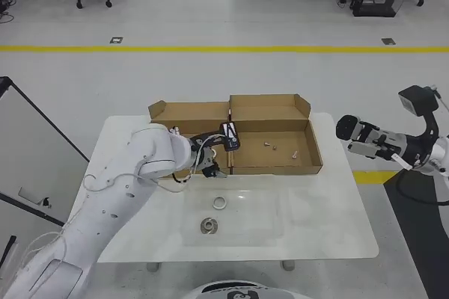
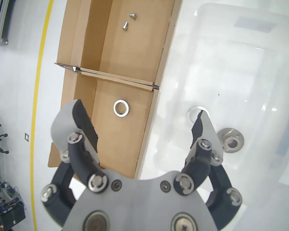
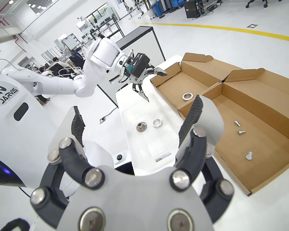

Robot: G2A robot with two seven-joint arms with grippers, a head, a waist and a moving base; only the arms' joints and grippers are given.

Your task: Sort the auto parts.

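**Left tool spread wide over the box edge, two metal parts in the tray**

Left tool hangs empty with its jaws wide, straddling the near wall of the cardboard box. One finger is over the compartment that holds a metal ring. The other is over the clear tray on the table. Three bolts lie in the neighbouring compartment. In the tray sit a second ring and, just beside it, a flanged bushing. The right tool is spread and empty too, held off the table's right side, well apart from everything.

Both tray parts look like solid machined metal: stiff, smooth, dense for their bulk and not fragile. I'd expect them to skate on the slick plastic if nudged. The bushing seems best pinched across its raised collar rather than the thin flange. The second ring wants a square grip across its outer wall, or it may squirt out.
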